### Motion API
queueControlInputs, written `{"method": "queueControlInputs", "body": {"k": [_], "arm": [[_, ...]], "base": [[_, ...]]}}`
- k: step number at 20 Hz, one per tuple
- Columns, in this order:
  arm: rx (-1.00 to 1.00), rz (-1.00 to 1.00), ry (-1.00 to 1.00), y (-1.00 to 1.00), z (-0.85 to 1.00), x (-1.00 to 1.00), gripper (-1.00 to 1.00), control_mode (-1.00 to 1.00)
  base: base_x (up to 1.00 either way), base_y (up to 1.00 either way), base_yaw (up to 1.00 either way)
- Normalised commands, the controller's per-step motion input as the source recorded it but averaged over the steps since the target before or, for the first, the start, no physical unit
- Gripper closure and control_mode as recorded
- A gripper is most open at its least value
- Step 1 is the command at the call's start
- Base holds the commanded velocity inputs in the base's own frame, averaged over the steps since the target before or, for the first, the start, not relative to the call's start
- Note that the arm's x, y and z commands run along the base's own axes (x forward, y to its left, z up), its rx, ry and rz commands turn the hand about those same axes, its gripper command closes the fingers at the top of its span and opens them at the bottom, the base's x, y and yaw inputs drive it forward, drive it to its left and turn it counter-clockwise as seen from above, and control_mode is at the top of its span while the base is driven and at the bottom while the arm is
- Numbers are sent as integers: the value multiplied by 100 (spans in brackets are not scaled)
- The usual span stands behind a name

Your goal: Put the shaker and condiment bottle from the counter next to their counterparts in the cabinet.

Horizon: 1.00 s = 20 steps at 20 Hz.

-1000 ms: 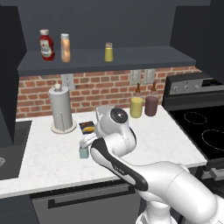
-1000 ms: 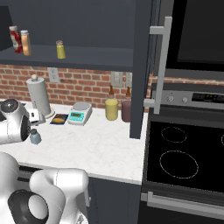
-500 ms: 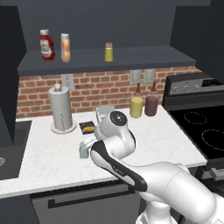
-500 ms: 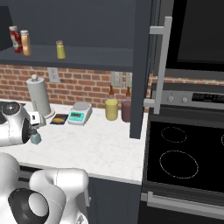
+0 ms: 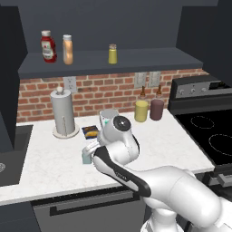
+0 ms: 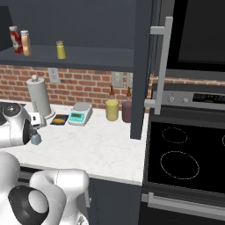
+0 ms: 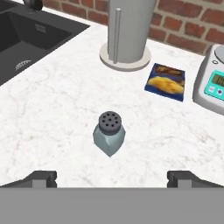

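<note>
The shaker [image 7: 109,133], squat and pale blue-grey with a holed grey cap, stands upright on the white counter [image 7: 57,113]. My gripper [image 7: 111,179] hangs just above and short of it, open, its fingertips [image 7: 41,178] wide apart with nothing between them. From the base the shaker [image 5: 85,157] [image 6: 35,139] peeks out beside my hand. On the cabinet shelf [image 5: 136,61] the orange condiment bottle [image 5: 67,50] [image 6: 26,42] stands right beside the red ketchup bottle [image 5: 47,46] [image 6: 15,38]. Farther right is the yellow-green shaker [image 5: 112,54] [image 6: 60,49].
Behind the shaker are a paper towel holder [image 7: 127,30], a blue packet [image 7: 166,82] and a kitchen scale [image 7: 214,83]. A dark sink [image 7: 30,39] lies left. A yellow jar [image 5: 141,111] and a maroon jar [image 5: 157,109] stand by the brick wall; the stove [image 5: 208,131] is right.
My hand has eased slightly down and toward the shaker, still open. The shaker and the shelf items have not moved.
</note>
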Motion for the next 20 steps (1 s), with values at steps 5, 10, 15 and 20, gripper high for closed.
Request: {"method": "queueControlInputs", "body": {"k": [5,10,15,20], "arm": [[0,0,0,7,0,10,-100,-100],[0,0,0,7,-7,2,-100,-100],[0,0,1,3,-15,0,-100,-100],[0,0,0,1,-18,2,-100,-100]], "base": [[0,0,0],[0,0,0],[0,0,0],[0,0,0]]}}
